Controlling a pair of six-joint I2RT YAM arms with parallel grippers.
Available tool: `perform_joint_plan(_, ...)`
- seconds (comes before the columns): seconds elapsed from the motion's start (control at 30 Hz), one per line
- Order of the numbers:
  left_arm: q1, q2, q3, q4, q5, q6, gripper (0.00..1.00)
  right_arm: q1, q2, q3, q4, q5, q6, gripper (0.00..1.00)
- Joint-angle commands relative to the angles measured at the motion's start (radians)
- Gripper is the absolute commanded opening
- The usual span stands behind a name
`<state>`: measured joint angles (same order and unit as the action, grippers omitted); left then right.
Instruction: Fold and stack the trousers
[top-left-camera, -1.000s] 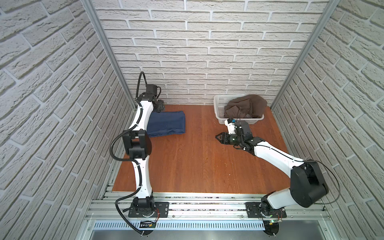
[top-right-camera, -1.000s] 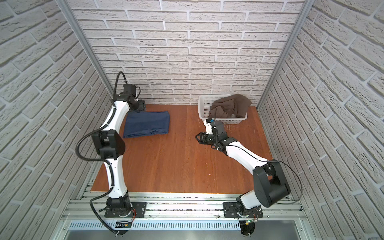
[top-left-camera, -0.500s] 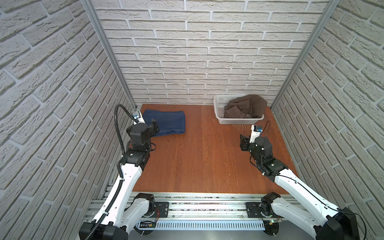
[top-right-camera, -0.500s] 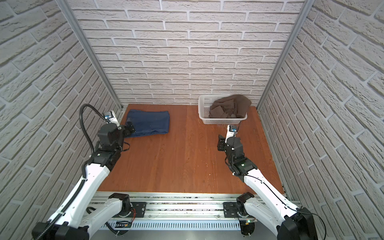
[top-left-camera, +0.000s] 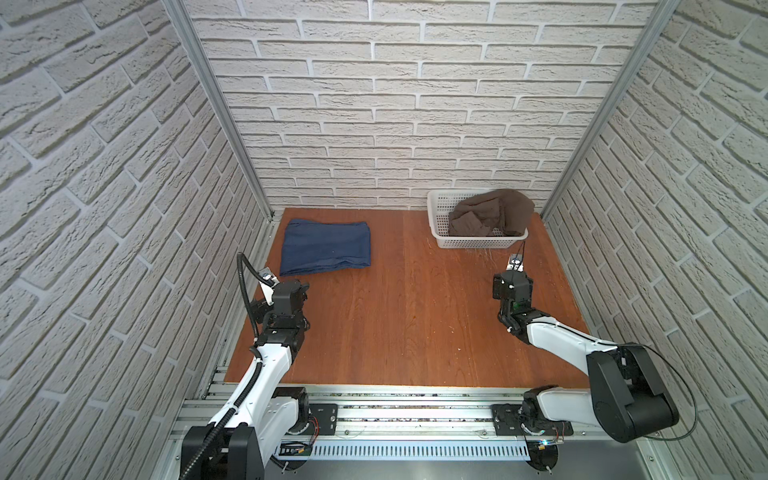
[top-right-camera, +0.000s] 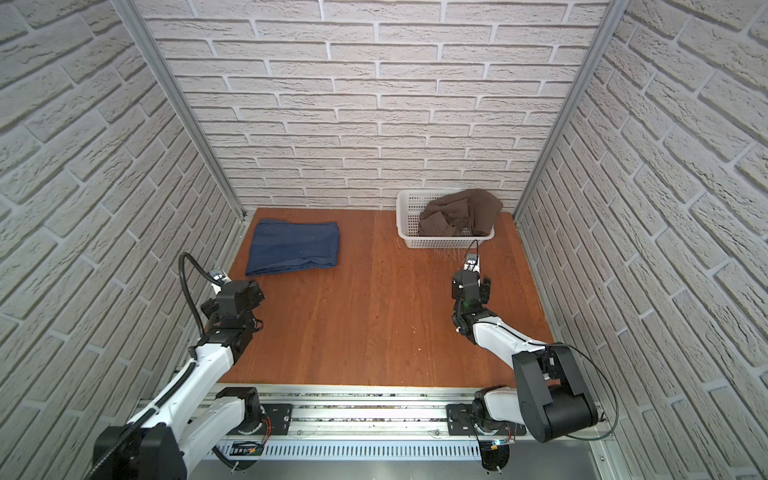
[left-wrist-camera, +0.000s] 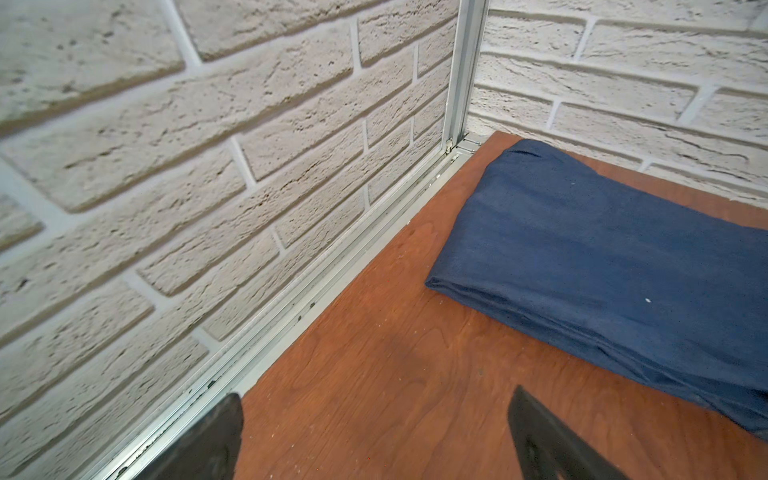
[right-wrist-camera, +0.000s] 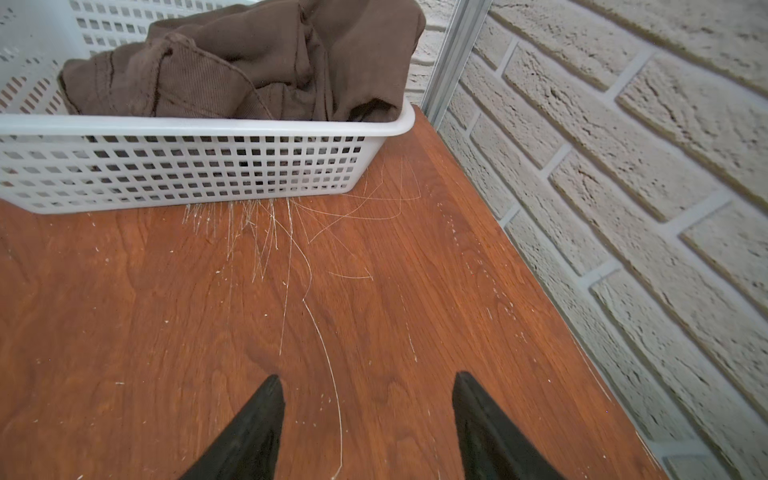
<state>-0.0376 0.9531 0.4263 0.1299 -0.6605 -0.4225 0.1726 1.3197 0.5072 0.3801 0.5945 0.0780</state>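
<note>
At the back left of the table: the trousers (top-left-camera: 326, 247) lie folded in a flat, dark blue pile. They are close to the left wall and the back wall. Both top views show them (top-right-camera: 294, 247). The folded edges face the front.
Trousers up close: in the left wrist view the blue cloth (left-wrist-camera: 602, 270) looks smooth on top, with layers showing along one side. I cannot see the button or the pockets.
Left gripper: the left gripper (left-wrist-camera: 376, 399) has its two black fingers wide apart. It holds nothing, and only bare wood shows between them. It is near the front left corner of the trousers but does not touch them.
Right gripper: the right gripper (right-wrist-camera: 366, 376) has its fingers apart too, though not as wide. It holds nothing. It is over the table on the right side, near the front of the basket and not touching it.
Basket: a white basket (top-left-camera: 478, 240) with lots of little holes sits at the back right of the table.
Brown cloth: a brown cloth (top-left-camera: 490, 212) is bunched up inside the basket and sticks up over the rim.
Table: the table (top-left-camera: 415, 311) is reddish-brown wood. Thin pale lines (right-wrist-camera: 291, 232) show on it just in front of the basket.
Walls: pale brick walls stand on three sides.
</note>
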Motion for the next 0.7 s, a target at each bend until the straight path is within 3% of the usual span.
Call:
perform_joint_plan(0.0, 0.004, 0.025, -0.016, 0.130, -0.058, -0.012, 0.98, -0.005, -0.049, 0.008, 0.073, -0.055, -0.037, 0.65)
perform_joint_plan(0.13, 0.007, 0.019, -0.077, 0.200, -0.069, -0.001, 0.98, -0.008, -0.022, -0.085, 0.140, -0.071, -0.016, 0.65)
perform_joint_plan(0.3, 0.020, 0.072, -0.174, 0.427, -0.047, 0.091, 0.98, -0.013, 0.042, -0.099, 0.260, -0.109, -0.023, 0.65)
perform_joint_plan(0.37, 0.031, 0.141, -0.202, 0.551, -0.020, 0.145, 0.98, -0.012, 0.102, -0.111, 0.364, -0.141, -0.059, 0.66)
perform_joint_plan(0.43, 0.045, 0.229, -0.225, 0.676, 0.028, 0.179, 0.98, -0.017, 0.103, -0.073, 0.277, -0.181, -0.055, 0.66)
perform_joint_plan(0.67, 0.051, 0.540, -0.227, 1.078, 0.202, 0.256, 0.98, -0.050, 0.120, -0.048, 0.243, -0.250, -0.041, 0.67)
